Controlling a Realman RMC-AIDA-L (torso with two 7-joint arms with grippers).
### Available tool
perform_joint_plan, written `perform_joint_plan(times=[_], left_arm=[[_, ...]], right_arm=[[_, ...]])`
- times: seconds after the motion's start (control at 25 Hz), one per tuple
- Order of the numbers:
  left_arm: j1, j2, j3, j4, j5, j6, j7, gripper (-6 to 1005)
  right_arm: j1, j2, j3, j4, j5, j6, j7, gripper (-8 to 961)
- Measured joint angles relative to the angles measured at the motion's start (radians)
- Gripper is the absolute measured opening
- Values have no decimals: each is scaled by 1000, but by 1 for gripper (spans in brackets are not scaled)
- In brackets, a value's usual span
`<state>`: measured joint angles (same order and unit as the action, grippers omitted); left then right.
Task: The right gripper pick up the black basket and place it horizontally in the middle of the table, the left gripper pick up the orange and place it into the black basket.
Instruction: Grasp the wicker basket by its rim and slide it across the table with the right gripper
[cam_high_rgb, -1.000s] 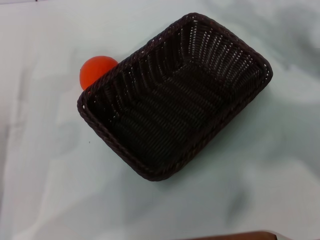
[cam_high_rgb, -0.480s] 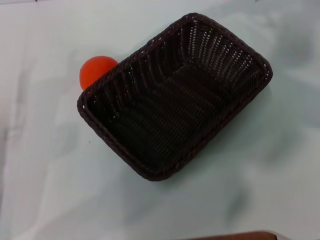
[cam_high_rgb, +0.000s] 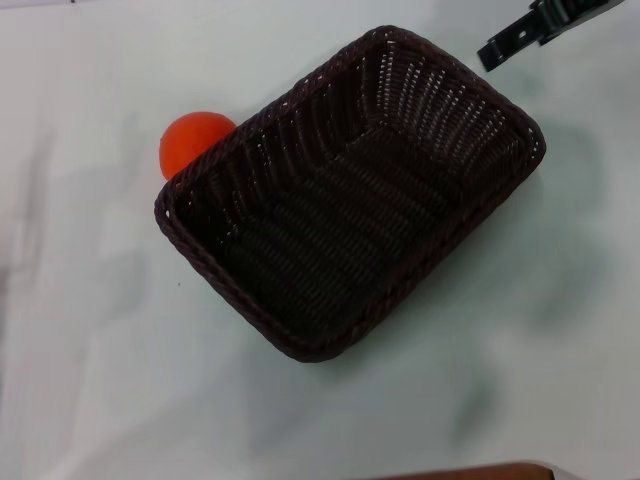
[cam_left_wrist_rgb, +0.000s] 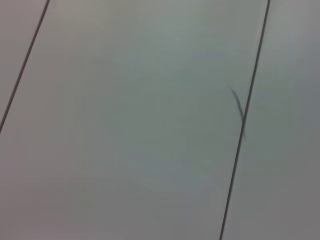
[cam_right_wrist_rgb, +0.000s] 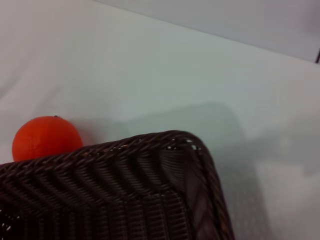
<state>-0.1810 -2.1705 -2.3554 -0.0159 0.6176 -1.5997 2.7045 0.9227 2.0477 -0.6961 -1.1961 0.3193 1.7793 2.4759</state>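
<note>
The black basket (cam_high_rgb: 345, 195) lies empty and diagonal on the white table (cam_high_rgb: 90, 360). The orange (cam_high_rgb: 190, 142) rests against the outside of the basket's far-left rim. My right gripper (cam_high_rgb: 502, 47) reaches in at the top right edge of the head view, just beyond the basket's far right corner and not touching it. The right wrist view shows a basket corner (cam_right_wrist_rgb: 190, 150) with the orange (cam_right_wrist_rgb: 46, 137) behind its rim. My left gripper is out of view.
A brown edge (cam_high_rgb: 470, 470) shows at the bottom of the head view. The left wrist view shows only a pale flat surface with thin dark lines (cam_left_wrist_rgb: 244, 117). Bare table lies around the basket.
My right gripper has come into the head view at the top right, near the basket's far right corner. The basket and the orange have not moved.
</note>
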Motion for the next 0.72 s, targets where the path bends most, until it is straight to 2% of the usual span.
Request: perform_joint_plan(times=[0.2, 0.72], left_arm=[[0, 1, 0, 1, 0, 10, -2, 814], [0, 2, 4, 6, 1, 25, -2, 814]], right_arm=[[-14, 31, -19, 61, 0, -77, 1, 916], [-32, 37, -38, 294, 8, -333, -5, 915]])
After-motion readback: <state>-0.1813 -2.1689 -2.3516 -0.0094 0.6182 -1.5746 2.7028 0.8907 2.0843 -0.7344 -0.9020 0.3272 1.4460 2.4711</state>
